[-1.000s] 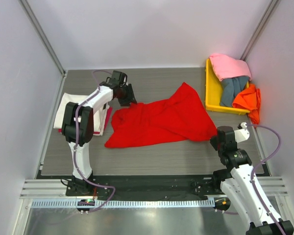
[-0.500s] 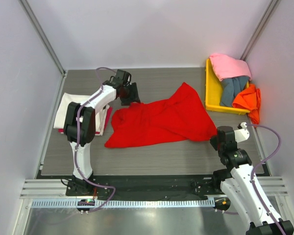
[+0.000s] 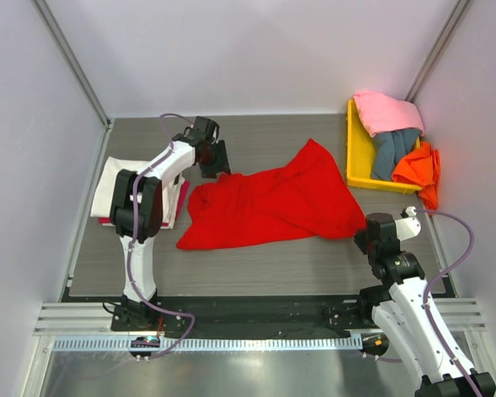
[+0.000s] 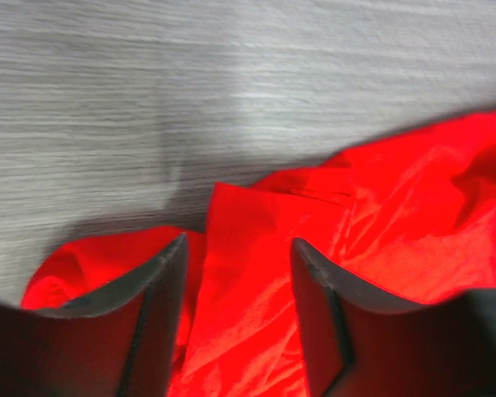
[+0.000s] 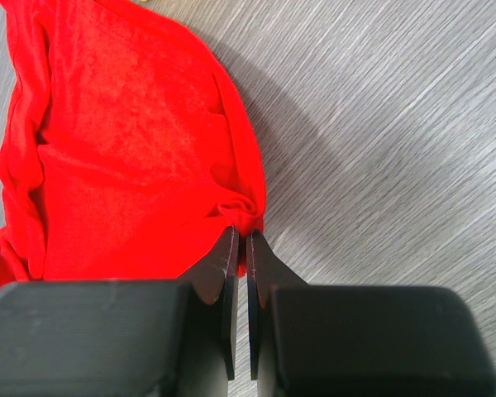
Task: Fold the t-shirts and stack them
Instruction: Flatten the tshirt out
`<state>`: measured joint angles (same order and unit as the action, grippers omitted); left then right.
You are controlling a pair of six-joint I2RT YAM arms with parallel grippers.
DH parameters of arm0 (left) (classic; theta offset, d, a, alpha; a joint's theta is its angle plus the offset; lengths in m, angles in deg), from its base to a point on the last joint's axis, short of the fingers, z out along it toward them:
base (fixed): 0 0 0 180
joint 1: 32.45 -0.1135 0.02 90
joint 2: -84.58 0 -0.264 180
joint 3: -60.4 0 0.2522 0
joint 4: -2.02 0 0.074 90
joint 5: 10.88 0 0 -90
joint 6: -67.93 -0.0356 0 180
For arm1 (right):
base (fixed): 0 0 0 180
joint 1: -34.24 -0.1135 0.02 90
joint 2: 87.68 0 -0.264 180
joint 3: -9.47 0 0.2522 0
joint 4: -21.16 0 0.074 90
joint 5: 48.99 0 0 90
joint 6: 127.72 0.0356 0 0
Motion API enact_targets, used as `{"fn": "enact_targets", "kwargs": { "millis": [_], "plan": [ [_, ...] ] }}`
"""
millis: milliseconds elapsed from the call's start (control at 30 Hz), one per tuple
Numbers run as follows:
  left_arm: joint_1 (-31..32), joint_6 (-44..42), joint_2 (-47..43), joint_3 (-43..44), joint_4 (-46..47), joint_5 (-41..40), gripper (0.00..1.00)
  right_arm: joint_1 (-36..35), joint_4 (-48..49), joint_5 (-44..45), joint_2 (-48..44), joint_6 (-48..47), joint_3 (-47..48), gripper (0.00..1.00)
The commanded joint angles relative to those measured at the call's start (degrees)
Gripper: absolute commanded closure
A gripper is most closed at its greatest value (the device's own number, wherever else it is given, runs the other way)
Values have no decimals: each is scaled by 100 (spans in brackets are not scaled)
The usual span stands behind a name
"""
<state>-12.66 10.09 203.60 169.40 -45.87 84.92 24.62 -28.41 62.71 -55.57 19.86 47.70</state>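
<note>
The top external camera views the whole tabletop point(image 3: 256, 256) from above its near edge. Both wrist cameras face down at close range and share the red t-shirt point(image 3: 269, 207).

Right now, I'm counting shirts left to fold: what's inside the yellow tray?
A pink t-shirt, a grey-blue t-shirt and an orange t-shirt spilling over the right rim of the yellow tray. Anything beneath them is covered.

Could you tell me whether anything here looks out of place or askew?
The orange t-shirt spills over the yellow tray's right rim towards the wall, and the red t-shirt lies crumpled and unfolded mid-table.
</note>
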Motion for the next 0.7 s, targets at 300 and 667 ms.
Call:
{"fn": "enact_targets", "kwargs": {
  "millis": [300,667],
  "plan": [
    [51,36,-133,-32,450,1002,89,13,110,45,-21,8,93,99],
    [60,-61,-204,56,293,589,72,5,118,37,22,7,102,99]
  ]
}}
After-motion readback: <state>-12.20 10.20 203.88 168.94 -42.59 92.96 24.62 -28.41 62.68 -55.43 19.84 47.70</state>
